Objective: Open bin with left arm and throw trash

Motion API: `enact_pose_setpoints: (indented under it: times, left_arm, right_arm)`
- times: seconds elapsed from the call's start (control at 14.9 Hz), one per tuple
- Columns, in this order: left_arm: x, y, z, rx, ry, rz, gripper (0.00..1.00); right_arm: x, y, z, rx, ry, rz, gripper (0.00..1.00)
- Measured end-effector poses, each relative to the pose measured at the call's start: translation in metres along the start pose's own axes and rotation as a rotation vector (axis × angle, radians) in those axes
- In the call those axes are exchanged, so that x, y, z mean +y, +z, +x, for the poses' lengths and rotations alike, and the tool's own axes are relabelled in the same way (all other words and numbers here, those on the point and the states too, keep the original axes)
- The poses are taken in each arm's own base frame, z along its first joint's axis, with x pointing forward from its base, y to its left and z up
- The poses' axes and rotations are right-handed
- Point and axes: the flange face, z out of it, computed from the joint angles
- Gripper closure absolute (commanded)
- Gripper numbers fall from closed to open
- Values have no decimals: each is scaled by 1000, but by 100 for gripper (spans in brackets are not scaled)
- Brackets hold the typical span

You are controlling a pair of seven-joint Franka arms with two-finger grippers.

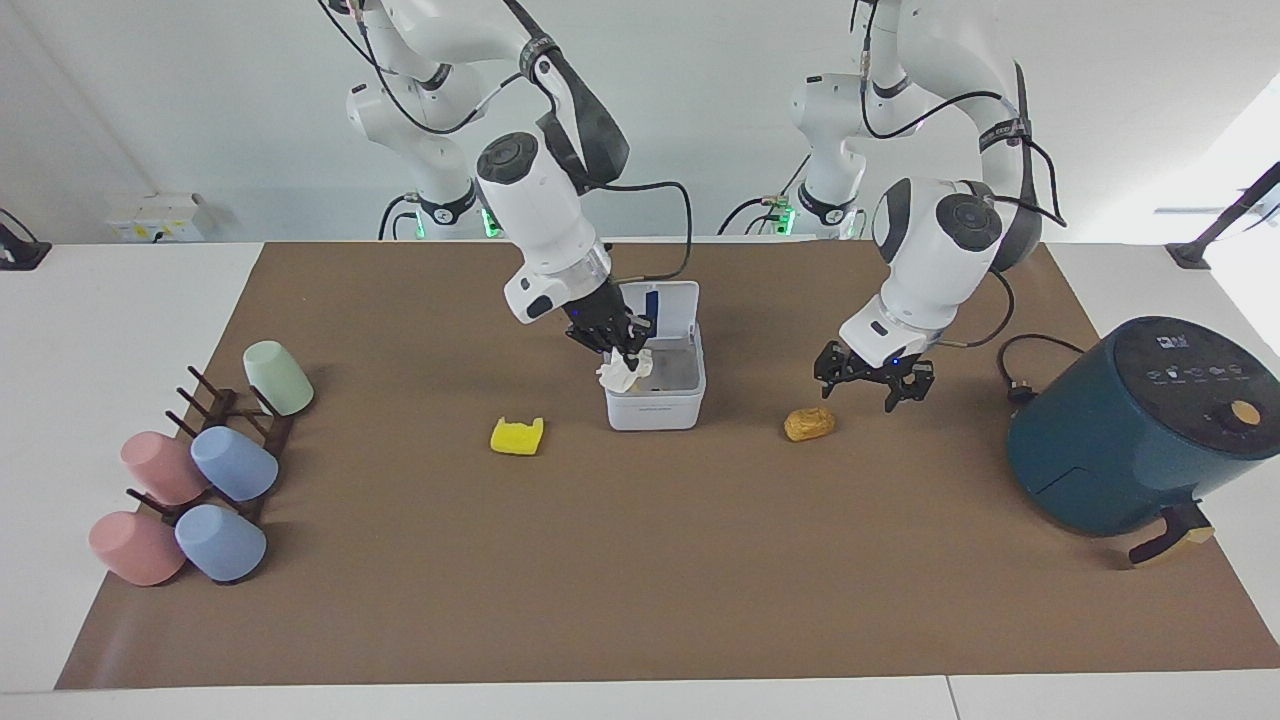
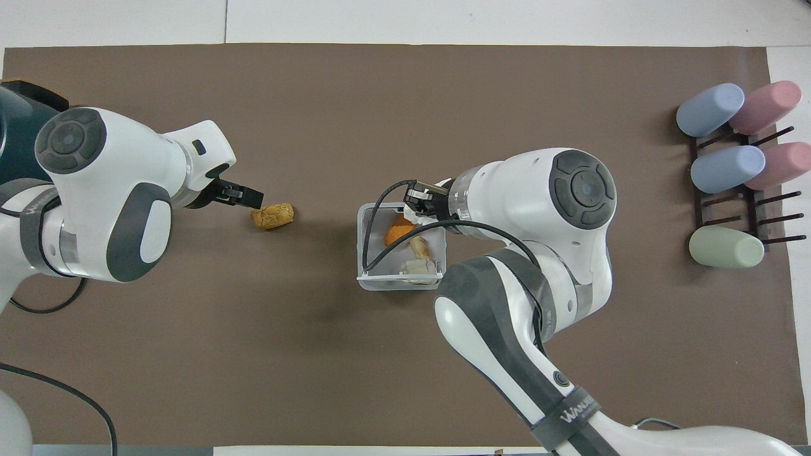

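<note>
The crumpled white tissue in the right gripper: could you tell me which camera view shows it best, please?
The facing view: the tissue hangs in full sight from the right gripper over the open bin. The overhead view shows only a sliver, mostly covered by the gripper.

We see the bin [image 2: 363,250] standing open mid-table with an orange scrap [image 2: 394,233] and pale bits inside — the right gripper [image 2: 415,204] hangs over its rim, a white tissue [image 2: 410,217] at its tips. The left gripper [image 2: 244,197] hovers just beside the golden-brown lump [image 2: 272,216] — fingers apart. Pastel cups [image 2: 725,174] lie on a rack at the right arm's end.
</note>
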Motion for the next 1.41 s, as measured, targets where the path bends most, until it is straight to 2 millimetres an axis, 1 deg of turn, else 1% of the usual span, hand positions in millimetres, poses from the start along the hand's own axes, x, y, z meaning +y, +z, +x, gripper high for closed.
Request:
enact_pose_setpoints:
  times: [0.13,0.2,0.27,0.4,0.6,0.74,0.94,1.0,1.07,1.21,1.34,1.41]
  left_arm:
    - [4,7,-2,23,-198,-3,0]
    - [7,12,-4,26,-291,-6,0]
    - [11,18,-7,23,-380,-7,0]
    - [16,22,-10,24,-609,-12,0]
    - [18,21,-11,25,-984,-19,0]
    - [28,23,-13,18,-1206,-20,0]
    - [52,35,-22,0,-1468,-10,0]
    - [55,40,-24,6,-1544,-18,0]
    - [54,46,-25,11,-1612,-25,0]
    - [48,58,-30,5,-1692,-14,0]
    - [45,72,-36,4,-1754,-12,0]
    - [45,78,-37,5,-1783,-15,0]
  right_arm:
    - [-7,7,-12,-15,10,-5,100]
    - [-9,11,-19,-22,6,-9,66]
    - [-10,14,-23,-28,4,-14,1]
    - [-10,18,-27,-34,5,-19,0]
    - [-10,17,-27,-34,8,-19,0]
    - [-10,17,-27,-36,8,-21,0]
    - [-10,14,-29,-54,-40,-74,0]
    - [-10,12,-28,-48,-76,-105,0]
    - [-8,9,-26,-39,-114,-130,0]
    - [1,6,-14,-24,-208,-156,0]
    - [22,0,11,-14,-323,-185,0]
    - [37,-1,27,-6,-384,-212,0]
